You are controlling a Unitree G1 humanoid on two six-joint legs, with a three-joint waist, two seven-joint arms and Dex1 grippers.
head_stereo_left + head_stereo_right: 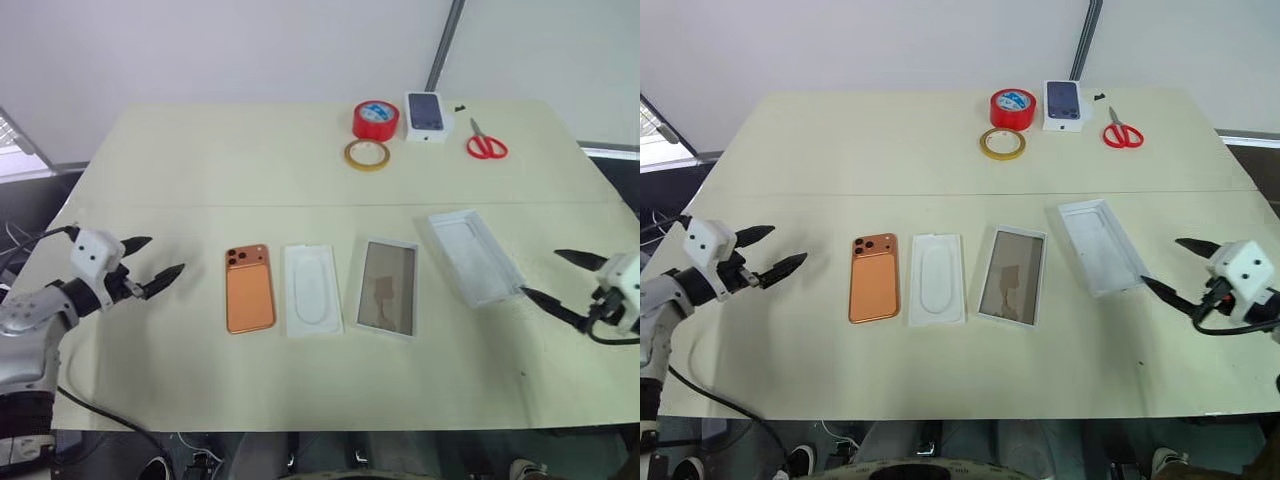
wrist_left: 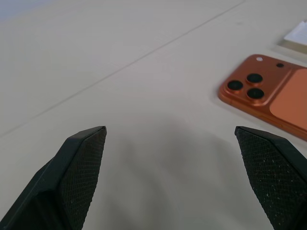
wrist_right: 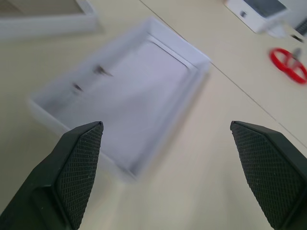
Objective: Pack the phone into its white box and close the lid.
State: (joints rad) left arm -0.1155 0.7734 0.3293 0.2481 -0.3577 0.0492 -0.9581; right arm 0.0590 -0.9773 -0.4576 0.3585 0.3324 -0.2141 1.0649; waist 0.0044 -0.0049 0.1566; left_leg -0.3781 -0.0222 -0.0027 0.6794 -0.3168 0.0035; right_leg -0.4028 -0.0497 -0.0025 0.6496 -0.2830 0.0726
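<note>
You have the four pieces laid in a row across the near half of the worktop (image 1: 150, 160), which reads like a layout meant to keep each piece within one arm's reach. Taking the insert (image 1: 312, 290) with the oval recess as the centre of the clock, the phone (image 1: 249, 288) lies just beside it at 9 o'clock, back up, with its lenses at the far corner. The white box (image 1: 387, 287) lies at 3 o'clock, open side up with its dull floor showing. The lid (image 1: 472, 256) sits further out at about 2 o'clock, also open side up and skewed, apart from the box.

Your left pincer (image 1: 157, 264) hovers at 9 o'clock from the phone, spread wide and empty, with its tips aimed toward the phone; I judge it is placed to take the phone first. Your right pincer (image 1: 556, 279) is likewise spread wide and holds nothing. It sits near the lid's near corner, at about 4 o'clock from it, which suits it to handling the lid later.

The two tape rolls (image 1: 372, 135), a small carton (image 1: 426, 115) and the scissors (image 1: 486, 143) stand at the far edge, well apart from the row, so they should not get in your way
</note>
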